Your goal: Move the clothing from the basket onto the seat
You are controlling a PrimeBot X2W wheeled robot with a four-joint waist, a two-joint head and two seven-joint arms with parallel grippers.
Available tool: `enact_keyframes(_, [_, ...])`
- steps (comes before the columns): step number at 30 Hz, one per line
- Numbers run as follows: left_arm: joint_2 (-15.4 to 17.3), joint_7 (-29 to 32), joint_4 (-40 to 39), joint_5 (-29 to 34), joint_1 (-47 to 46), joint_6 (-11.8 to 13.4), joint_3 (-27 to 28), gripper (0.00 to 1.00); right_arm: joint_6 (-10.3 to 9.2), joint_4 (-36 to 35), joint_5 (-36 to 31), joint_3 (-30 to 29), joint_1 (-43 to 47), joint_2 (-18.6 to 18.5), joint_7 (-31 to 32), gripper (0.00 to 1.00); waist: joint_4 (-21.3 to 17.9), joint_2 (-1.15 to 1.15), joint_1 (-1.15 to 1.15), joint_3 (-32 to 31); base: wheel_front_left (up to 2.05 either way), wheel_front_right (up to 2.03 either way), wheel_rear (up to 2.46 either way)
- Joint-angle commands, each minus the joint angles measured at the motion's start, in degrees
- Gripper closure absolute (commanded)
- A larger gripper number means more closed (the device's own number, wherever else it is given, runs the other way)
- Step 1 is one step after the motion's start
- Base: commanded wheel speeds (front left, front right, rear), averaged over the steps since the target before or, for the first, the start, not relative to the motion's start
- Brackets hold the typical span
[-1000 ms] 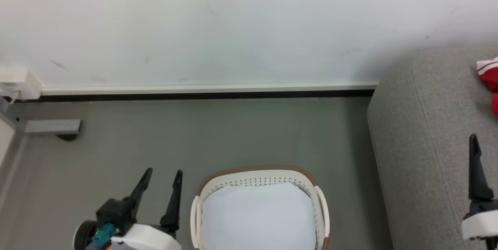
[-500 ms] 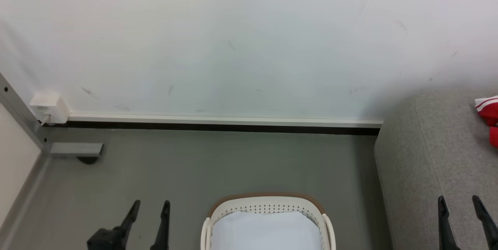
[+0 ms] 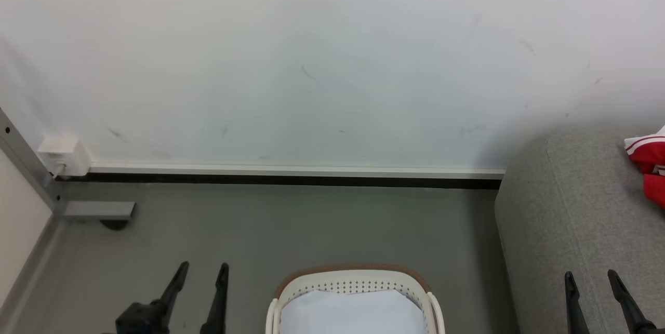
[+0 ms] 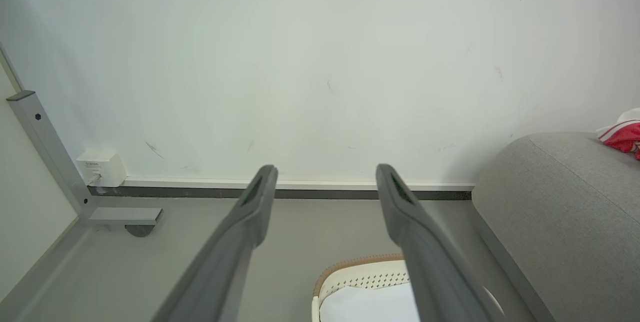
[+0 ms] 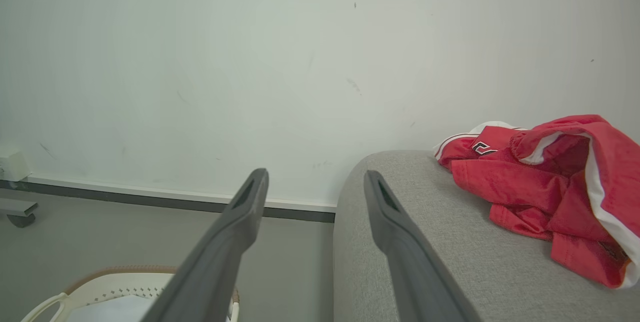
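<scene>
Red clothing [image 5: 540, 187], white striped trim, black-and-white print on one fold: lies bunched on top of the grey sofa [image 5: 510, 277], close to the wall [image 3: 311, 64]. In the head view a corner of it shows at the right edge, on the sofa.

Basket [image 3: 353, 270]: stands on the grey floor [image 3: 311, 225], left of the sofa and apart from it, between the two grippers. Brown rim, perforated cream wall. A flat pale sheet [image 3: 353, 313] lies inside it.

Left gripper [image 3: 204, 266]: lower left of the head view, over the floor beside the basket, fingers pointing toward the wall. Jaws parted with a clear gap, nothing held.

Right gripper [image 3: 590, 274]: lower right, over the near end of the sofa. Jaws parted likewise, nothing between them. Well apart from the clothing.

Small white box [image 3: 62, 155] at the foot of the wall, far left, next to a grey metal post [image 4: 45, 146].
</scene>
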Motion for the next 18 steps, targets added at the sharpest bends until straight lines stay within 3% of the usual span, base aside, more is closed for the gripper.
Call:
enact_keyframes(1, [0.0, -0.02, -0.08, 0.86, 0.72, -0.36, 0.47, 0.0, -0.14, 0.34, 0.96, 0.09, -0.53, 0.08, -0.25, 0.0, -0.1, 0.0, 0.0, -0.14, 0.0, 0.0, 0.0])
enact_keyframes(18, [-2.25, -0.02, 0.65, 3.85, 0.94, -3.23, 3.72, 0.0, -0.14, 0.37, 1.87, 1.4, -0.07, 0.08, -0.25, 0.0, -1.05, 0.0, 0.0, -0.52, 0.0, 0.0, 0.0])
